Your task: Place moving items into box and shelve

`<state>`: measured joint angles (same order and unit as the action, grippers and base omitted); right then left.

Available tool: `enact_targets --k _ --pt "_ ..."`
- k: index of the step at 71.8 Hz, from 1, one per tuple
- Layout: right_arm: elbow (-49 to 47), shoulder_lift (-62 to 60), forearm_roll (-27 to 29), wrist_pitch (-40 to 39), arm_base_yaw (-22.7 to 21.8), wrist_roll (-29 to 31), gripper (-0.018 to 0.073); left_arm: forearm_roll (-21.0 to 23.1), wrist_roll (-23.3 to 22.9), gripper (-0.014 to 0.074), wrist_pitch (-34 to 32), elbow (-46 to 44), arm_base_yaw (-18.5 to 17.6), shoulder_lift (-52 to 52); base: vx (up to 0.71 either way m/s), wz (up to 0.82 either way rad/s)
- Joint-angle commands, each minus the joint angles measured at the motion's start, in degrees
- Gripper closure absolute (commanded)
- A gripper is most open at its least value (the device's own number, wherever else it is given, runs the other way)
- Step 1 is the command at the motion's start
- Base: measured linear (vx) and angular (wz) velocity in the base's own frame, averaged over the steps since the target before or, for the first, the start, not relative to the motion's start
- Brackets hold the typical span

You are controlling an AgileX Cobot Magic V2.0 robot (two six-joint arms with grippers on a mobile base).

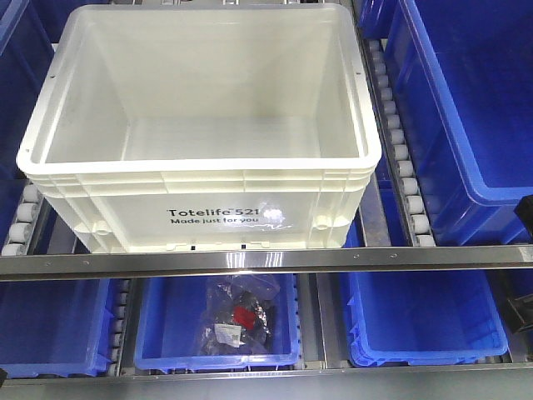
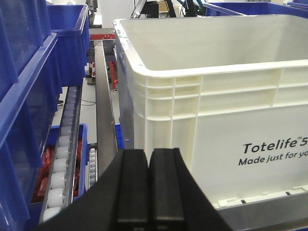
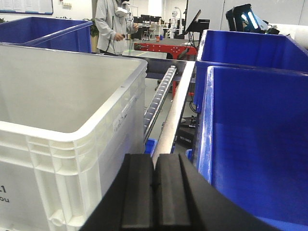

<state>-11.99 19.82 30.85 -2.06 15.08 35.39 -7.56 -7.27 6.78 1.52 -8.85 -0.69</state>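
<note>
The box (image 1: 200, 179) is a large white tote printed "Totelife 521", sitting on the roller shelf in the front view; its visible inside shows nothing in it. The moving items are out of view. My left gripper (image 2: 148, 156) is shut with nothing between its black fingers, low in front of the box's (image 2: 211, 91) left front corner. Off the box's (image 3: 72, 120) right side, my right gripper (image 3: 154, 161) is also shut and holds nothing, in the gap between box and a blue bin (image 3: 255, 144).
Blue bins (image 1: 466, 108) flank the tote on the roller tracks (image 1: 400, 150). A steel rail (image 1: 266, 260) runs along the shelf front. Below it sit more blue bins, one (image 1: 215, 321) holding bagged parts. A person (image 3: 110, 24) stands far behind.
</note>
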Motion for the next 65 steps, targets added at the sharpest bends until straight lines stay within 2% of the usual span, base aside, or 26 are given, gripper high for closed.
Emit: enact_targets --k 1,62,65 --pt "-1.7 0.7 -0.1 -4.2 0.0 0.1 0.0567 0.1 -0.3 0.0604 -5.0 1.1 -0.2 -0.8 0.00 0.00" --pt "-1.7 0.7 -0.1 -4.2 0.0 0.1 0.0567 0.1 -0.3 0.0603 -5.0 1.1 -0.2 -0.8 0.00 0.00" --pt "-1.5 0.7 -1.5 -4.4 0.0 0.3 0.0567 0.1 -0.3 0.0603 -5.0 1.1 -0.2 -0.8 0.00 0.00"
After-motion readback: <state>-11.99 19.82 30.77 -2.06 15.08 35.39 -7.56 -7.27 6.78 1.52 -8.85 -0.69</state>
